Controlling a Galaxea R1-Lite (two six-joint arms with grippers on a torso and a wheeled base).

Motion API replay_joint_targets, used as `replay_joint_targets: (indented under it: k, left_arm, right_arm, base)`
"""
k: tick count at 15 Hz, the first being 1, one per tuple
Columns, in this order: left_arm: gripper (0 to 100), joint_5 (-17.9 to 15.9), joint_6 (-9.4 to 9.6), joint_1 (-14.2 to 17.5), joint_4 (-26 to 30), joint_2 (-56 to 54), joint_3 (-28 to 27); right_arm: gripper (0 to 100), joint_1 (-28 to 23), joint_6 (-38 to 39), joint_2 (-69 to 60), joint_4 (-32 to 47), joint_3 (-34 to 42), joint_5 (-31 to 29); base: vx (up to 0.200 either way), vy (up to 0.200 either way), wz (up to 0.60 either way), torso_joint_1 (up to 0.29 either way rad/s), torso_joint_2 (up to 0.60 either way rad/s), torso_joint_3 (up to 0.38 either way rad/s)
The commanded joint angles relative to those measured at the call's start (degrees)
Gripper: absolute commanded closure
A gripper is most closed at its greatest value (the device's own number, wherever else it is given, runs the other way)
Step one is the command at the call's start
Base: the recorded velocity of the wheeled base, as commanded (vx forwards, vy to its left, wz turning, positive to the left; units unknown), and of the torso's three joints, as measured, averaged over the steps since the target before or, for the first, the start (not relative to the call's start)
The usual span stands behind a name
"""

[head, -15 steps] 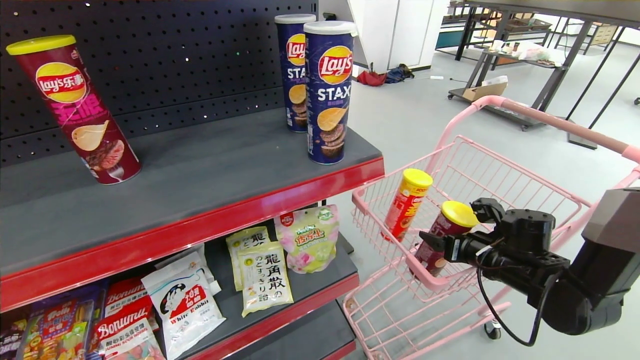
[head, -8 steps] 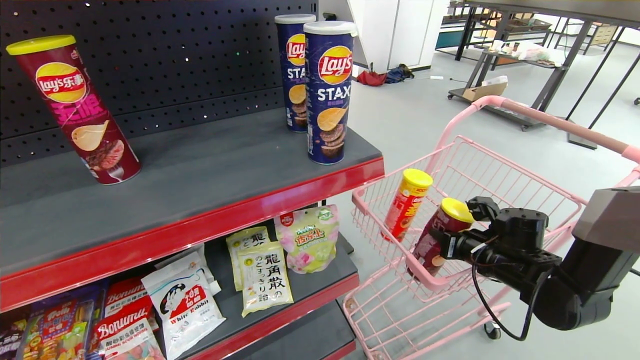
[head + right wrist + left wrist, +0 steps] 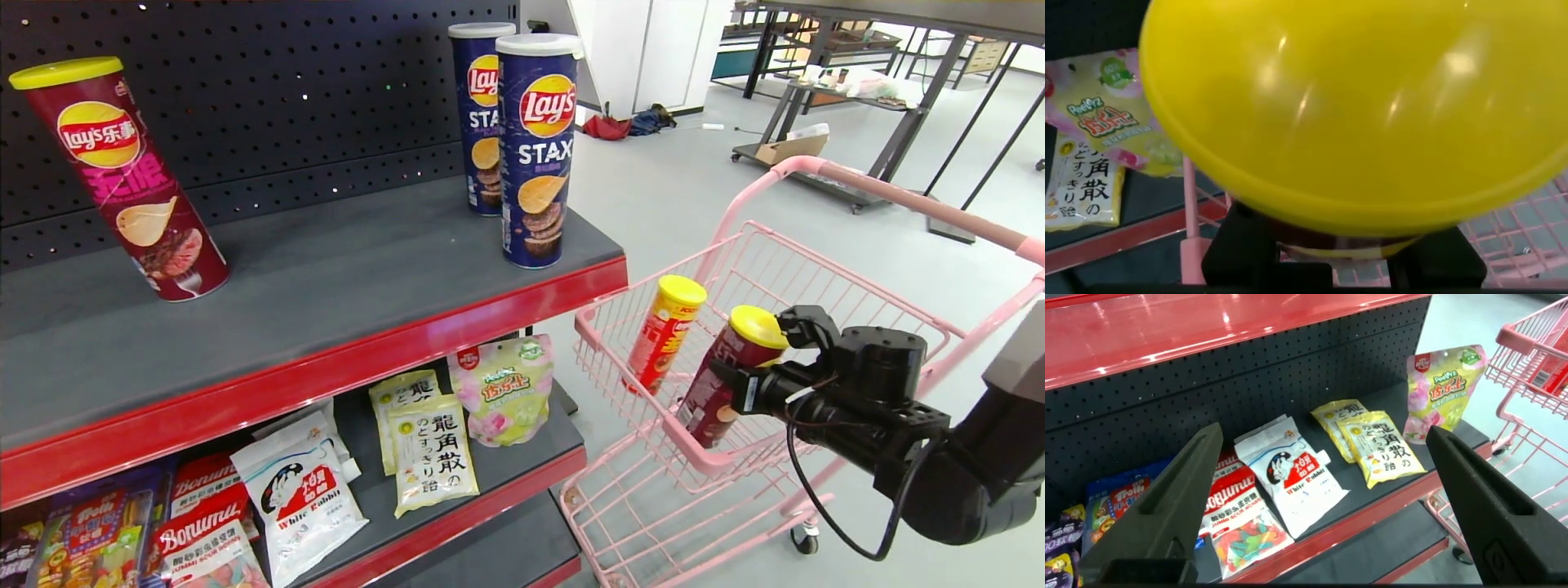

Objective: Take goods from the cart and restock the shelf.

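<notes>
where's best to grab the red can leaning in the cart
Grip the red can around its upper body, just under the yellow lid, coming down through the open top of the cart. It leans lid-up with its base down inside the wire basket, so only the top end is free.

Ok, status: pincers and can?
Right pincer shut on maroon can, base behind cart rim. Left pincer open, facing lower shelf. Red can close by.

hidden | maroon can [image 3: 704, 408] base | apparently behind cart [image 3: 684, 439] rim
</notes>
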Motion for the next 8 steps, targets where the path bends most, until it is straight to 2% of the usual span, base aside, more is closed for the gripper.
replay_joint_targets:
  k: [1,4,7,8]
  left_arm:
    - [0,0.0,-0.07,0.0,0.0,0.0,0.0]
    - [0,-0.1,-0.15,0.0,0.0,0.0,0.0]
    - [0,0.0,-0.15,0.0,0.1,0.0,0.0]
    - [0,-0.1,-0.15,0.0,0.0,0.0,0.0]
  right_arm:
    - [100,0.0,-1.4,-8.5,1.7,0.2,-0.1]
    - [100,0.0,-2.1,-19.9,13.1,-3.3,-0.1]
    - [100,-0.3,-5.6,-32.3,29.6,-10.9,-0.1]
    - [100,-0.4,-7.3,-38.6,38.6,-13.7,-0.6]
  base:
    - [0.000,0.000,0.00,0.000,0.00,0.000]
    - [0.000,0.000,0.00,0.000,0.00,0.000]
    - [0.000,0.000,0.00,0.000,0.00,0.000]
    - [0.000,0.000,0.00,0.000,0.00,0.000]
